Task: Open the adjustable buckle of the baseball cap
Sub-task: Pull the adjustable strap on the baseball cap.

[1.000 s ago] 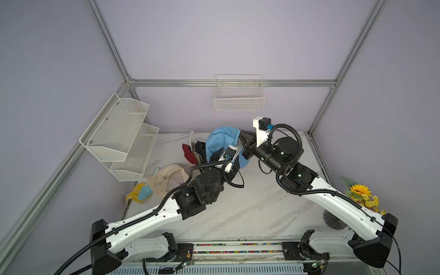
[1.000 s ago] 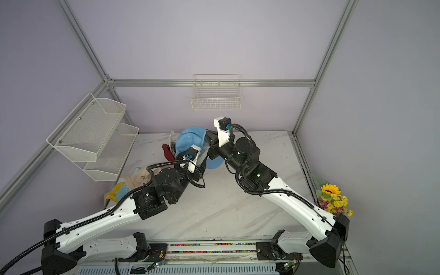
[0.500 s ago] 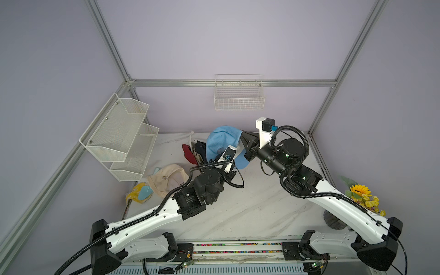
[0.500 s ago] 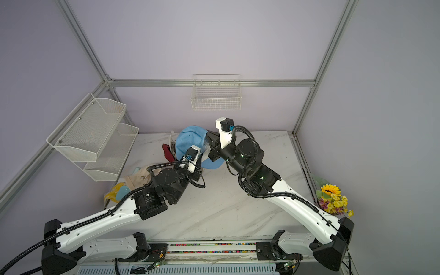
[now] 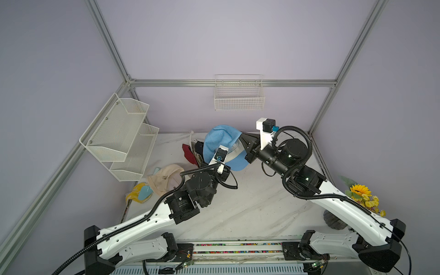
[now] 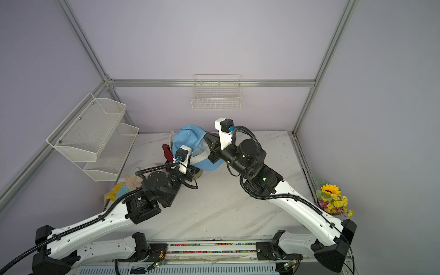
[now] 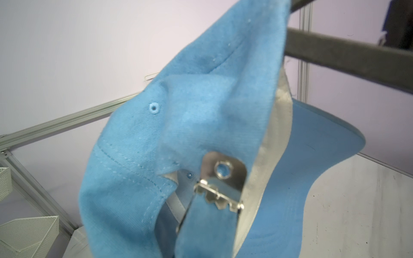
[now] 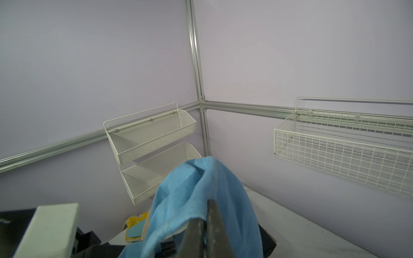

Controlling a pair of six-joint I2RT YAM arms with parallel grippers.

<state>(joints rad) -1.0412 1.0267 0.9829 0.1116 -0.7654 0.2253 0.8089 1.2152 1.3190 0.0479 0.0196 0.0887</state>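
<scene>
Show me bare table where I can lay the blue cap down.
Free: the table between left arm and right arm, forward to the front rail. Crowded: back left, beside the blue cap, where a beige cap, red cap and yellow item lie near the rack.

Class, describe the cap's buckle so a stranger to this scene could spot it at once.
Above the back of the white marble table hangs a light blue cap. At its rear opening, on the blue strap, sits the buckle: the only shiny silver piece, with a toothed edge and a round hole.
</scene>
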